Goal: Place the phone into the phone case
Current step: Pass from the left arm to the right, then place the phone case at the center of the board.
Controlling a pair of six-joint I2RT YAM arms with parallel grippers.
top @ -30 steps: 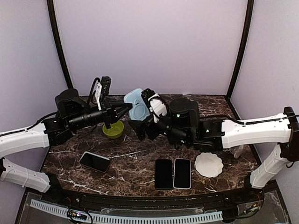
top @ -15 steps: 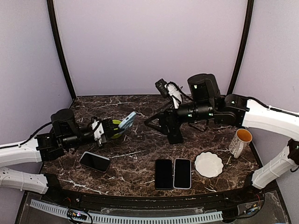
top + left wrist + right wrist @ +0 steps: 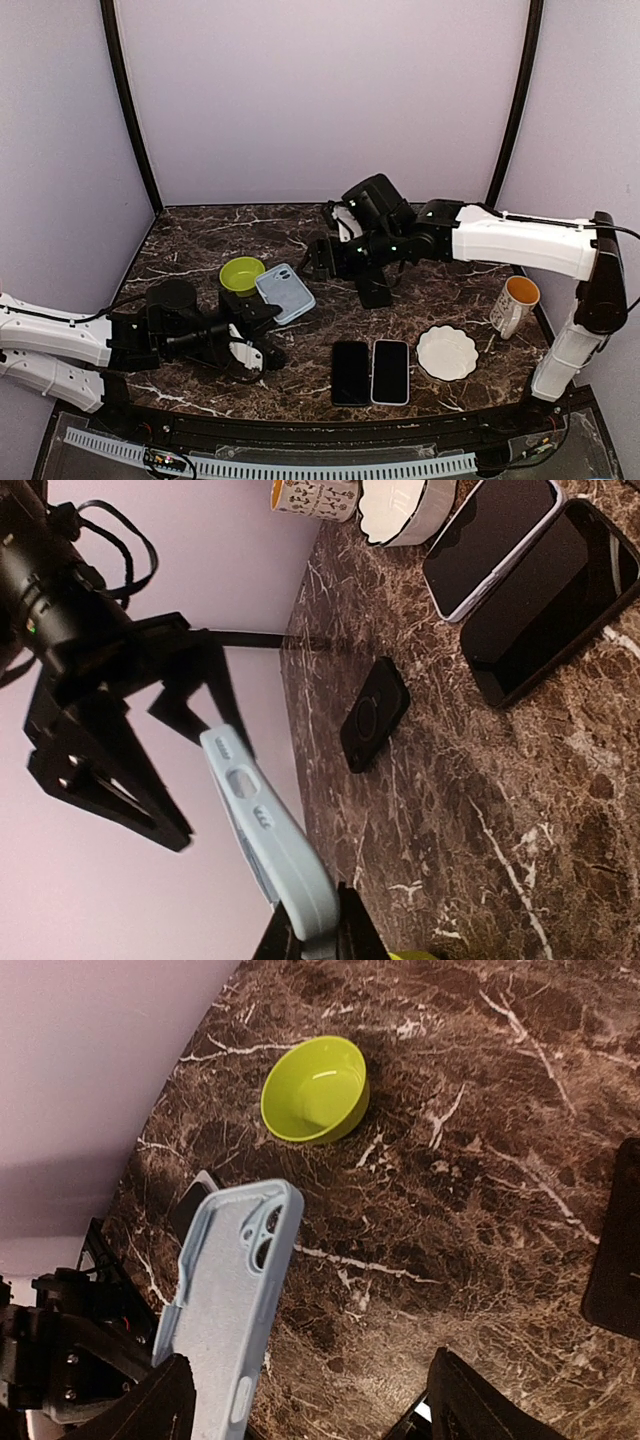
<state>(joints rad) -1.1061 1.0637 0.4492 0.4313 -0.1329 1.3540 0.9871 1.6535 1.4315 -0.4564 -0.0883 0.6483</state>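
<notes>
A dark marbled table (image 3: 200, 240) stands inside pale lilac walls (image 3: 320, 100). Near its front edge a black phone (image 3: 351, 372) and a white-edged phone (image 3: 390, 371) lie side by side, with a scalloped dish (image 3: 447, 352) just right of them. Farther back are a mug (image 3: 513, 305) and an empty green bowl (image 3: 241, 275). The low left tool (image 3: 262, 315) is clamped on the light blue phone case (image 3: 285, 293), held tilted above the table. The right tool (image 3: 325, 258), spread wide and empty, faces it from farther back.
</notes>
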